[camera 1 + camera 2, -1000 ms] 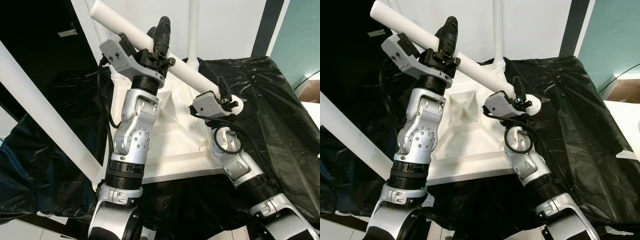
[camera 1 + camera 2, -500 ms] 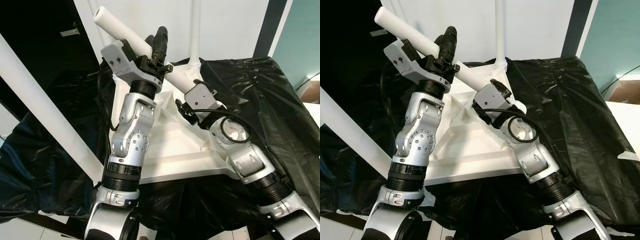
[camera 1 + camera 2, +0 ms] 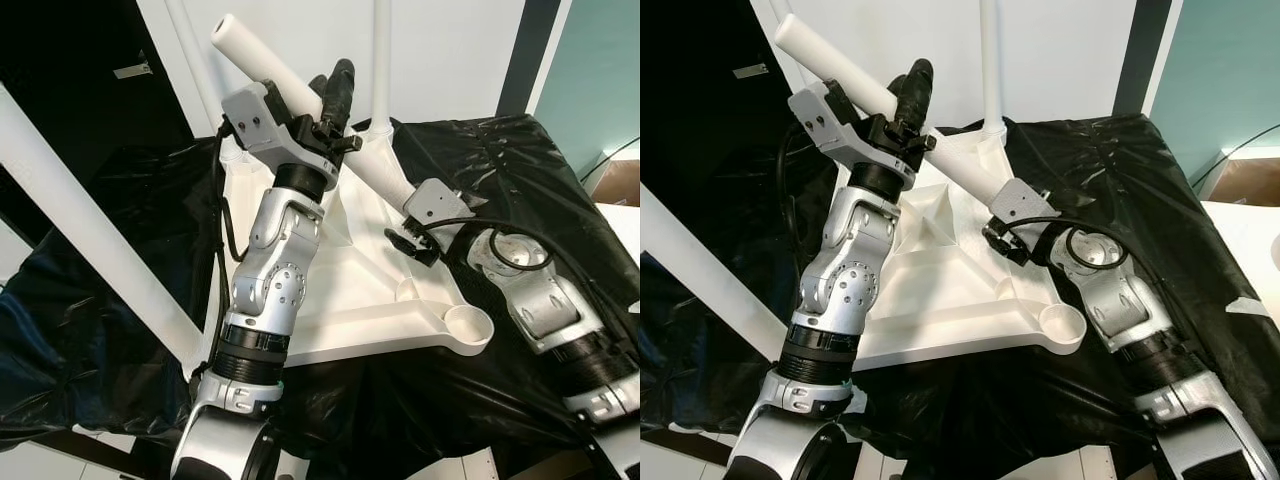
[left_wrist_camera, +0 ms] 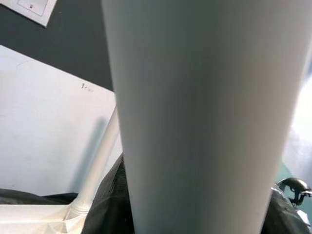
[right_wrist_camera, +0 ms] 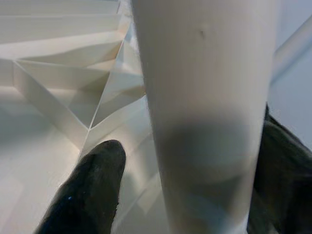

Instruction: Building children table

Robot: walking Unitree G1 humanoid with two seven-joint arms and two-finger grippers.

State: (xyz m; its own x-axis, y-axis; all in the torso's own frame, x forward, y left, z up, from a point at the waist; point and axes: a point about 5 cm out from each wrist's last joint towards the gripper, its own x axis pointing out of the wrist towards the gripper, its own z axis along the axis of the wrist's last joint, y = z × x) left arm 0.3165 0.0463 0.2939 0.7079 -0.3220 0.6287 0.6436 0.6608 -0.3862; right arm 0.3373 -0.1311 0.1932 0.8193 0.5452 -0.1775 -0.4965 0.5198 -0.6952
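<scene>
The white table top (image 3: 350, 300) lies upside down on a black sheet. My left gripper (image 3: 332, 85) is shut on a loose white leg (image 3: 255, 50) and holds it slanted above the top; the leg (image 4: 204, 122) looms close in the left wrist view. My right gripper (image 3: 408, 240) is open at the leg's lower end. In the right wrist view the leg (image 5: 204, 122) stands between its fingers, with one black fingertip (image 5: 90, 192) a little apart from it. The round corner socket (image 3: 468, 325) at the near right holds nothing.
A fitted leg (image 3: 380, 60) stands upright at the far corner, and another long leg (image 3: 80, 230) crosses the near left. The black sheet (image 3: 520, 170) covers the surface all around. A cardboard box (image 3: 622, 185) sits at the far right.
My right arm has swung down and to the right, and its gripper has slid back to the leg's lower end. That end now hangs away from the corner socket. The camera shifted a little.
</scene>
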